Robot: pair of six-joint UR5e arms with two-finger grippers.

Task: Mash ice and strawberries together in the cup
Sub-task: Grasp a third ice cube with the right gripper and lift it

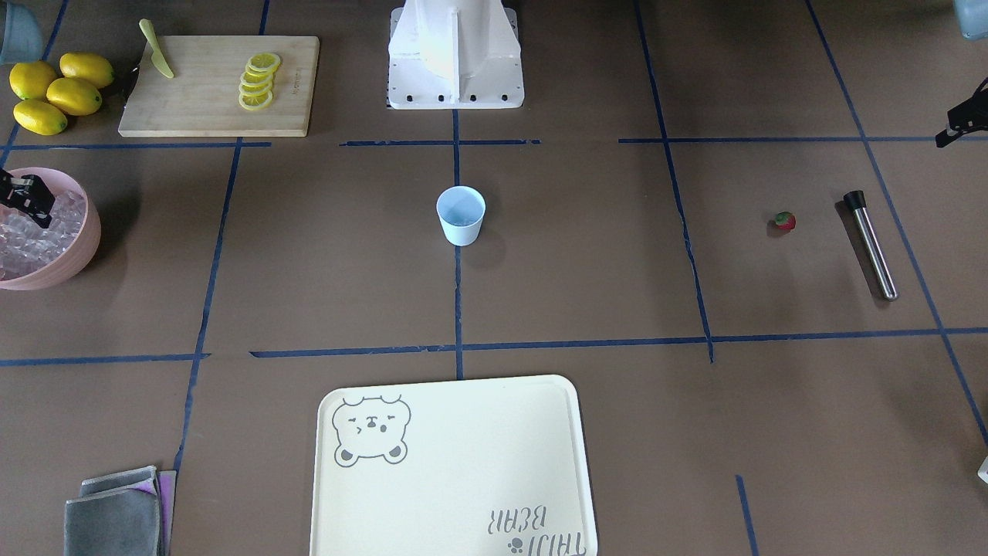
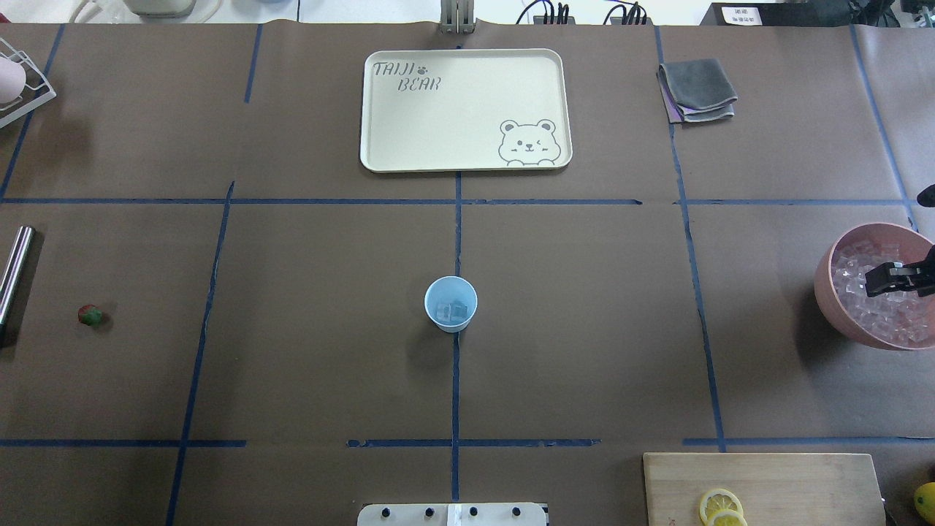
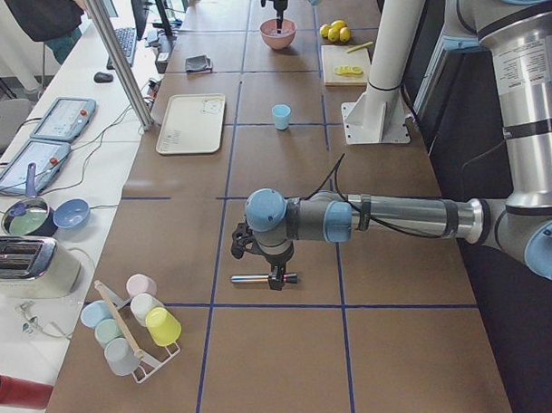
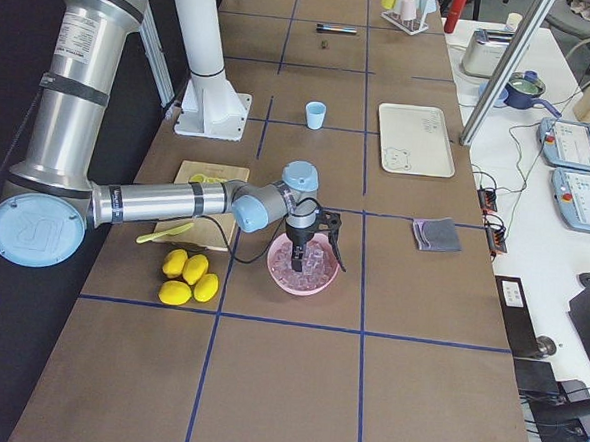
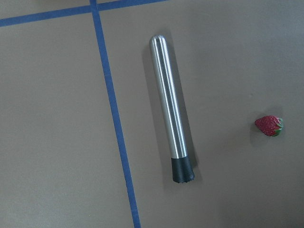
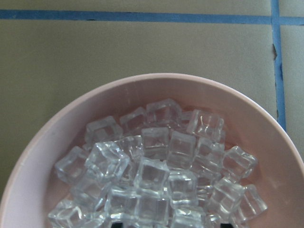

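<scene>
Seen from across the worktop, the small pale-blue plastic tumbler [image 1: 461, 230] stands upright, well apart from both claws and roughly between them, a central spot that either arm could likely reach. The right claw [image 1: 31, 207] hangs over the large pink bowl [image 1: 81, 251] of clear glassy ice cubes [image 1: 27, 243], presumably to fetch one for the tumbler. The left claw [image 1: 953, 130] shows only as a black edge. The steel muddler rod with a black rubber tip [image 1: 872, 245] lies flat near it, and the small red strawberry with a green top [image 1: 785, 222] lies just past the rod on the tumbler's side. From overhead, the right claw sits low over the middle of the bowl, seen side-on. A couple of cubes lie at the bottom of the tumbler, so the loading looks partly done, with no strawberry in it yet. From the worktop's left end, the left claw points straight down high above the rod, but how far open it is cannot be told. From the right end, the right claw's fingers stand clearly spread, tips down among the cubes, and I cannot tell whether any cube lies between them. The left wrist camera shows the rod directly beneath and the strawberry off to one side, apart from it, with no fingers in frame. The right wrist camera looks into heaped cubes close below.
</scene>
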